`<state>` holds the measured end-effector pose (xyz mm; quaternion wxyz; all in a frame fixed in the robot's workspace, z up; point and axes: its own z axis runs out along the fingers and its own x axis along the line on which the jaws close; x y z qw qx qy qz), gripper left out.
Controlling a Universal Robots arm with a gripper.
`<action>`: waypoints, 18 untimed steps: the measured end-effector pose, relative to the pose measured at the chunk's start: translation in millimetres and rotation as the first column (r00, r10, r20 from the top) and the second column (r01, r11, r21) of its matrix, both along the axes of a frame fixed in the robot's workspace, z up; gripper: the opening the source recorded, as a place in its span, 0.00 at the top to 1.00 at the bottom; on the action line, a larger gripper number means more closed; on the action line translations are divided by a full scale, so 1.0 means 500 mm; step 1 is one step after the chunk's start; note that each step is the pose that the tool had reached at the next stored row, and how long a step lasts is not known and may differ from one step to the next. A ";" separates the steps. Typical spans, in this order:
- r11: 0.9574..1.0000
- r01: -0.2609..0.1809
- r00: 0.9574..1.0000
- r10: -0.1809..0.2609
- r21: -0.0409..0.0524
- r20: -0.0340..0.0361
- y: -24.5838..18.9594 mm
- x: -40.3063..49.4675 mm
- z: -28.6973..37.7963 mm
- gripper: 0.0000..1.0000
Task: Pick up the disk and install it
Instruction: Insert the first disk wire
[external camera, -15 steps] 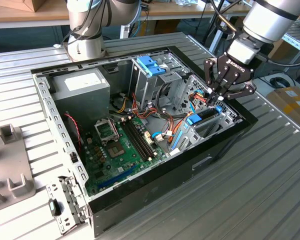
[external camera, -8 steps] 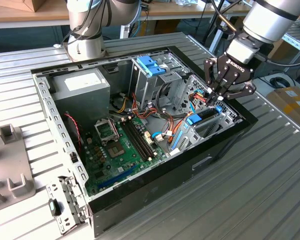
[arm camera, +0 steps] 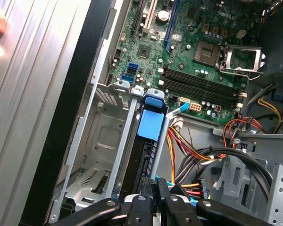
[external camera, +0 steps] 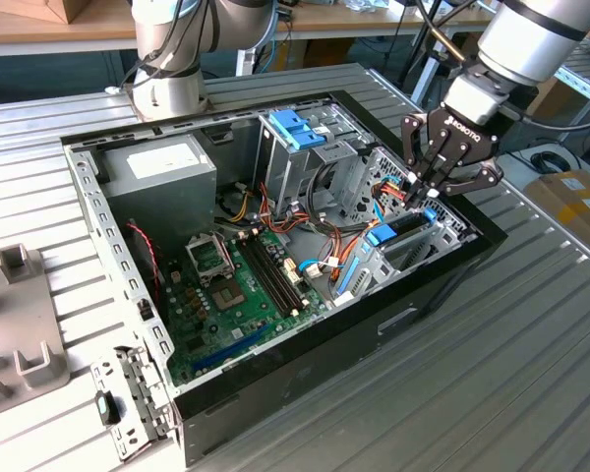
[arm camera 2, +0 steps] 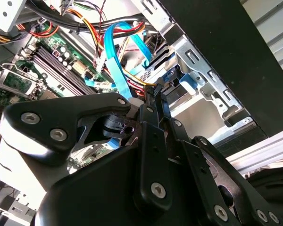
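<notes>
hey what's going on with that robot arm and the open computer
A robot arm is working inside an open desktop computer case lying on a metal table. Its hand is down at the drive bay by the case's front edge, fingers closed on the end of the disk, which stands on edge in its light-blue carrier inside the bay, beside the motherboard.

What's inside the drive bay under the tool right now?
The disk stands on edge in the drive bay, its light-blue rail up, with the tool at its end. An empty slot lies beside it. The disk's lower part is hidden.
</notes>
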<state>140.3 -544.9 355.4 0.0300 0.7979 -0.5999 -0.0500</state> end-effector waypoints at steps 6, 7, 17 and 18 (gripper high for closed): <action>1.000 0.021 1.000 -0.021 0.000 0.000 0.0000 0.000 0.000 0.84; 1.000 0.024 1.000 -0.024 0.000 0.000 0.0000 0.000 0.000 0.84; 0.999 0.055 0.999 -0.055 0.000 0.000 0.0000 0.000 -0.001 0.84; 0.998 0.057 0.998 -0.057 0.000 0.000 0.0000 0.000 -0.001 0.84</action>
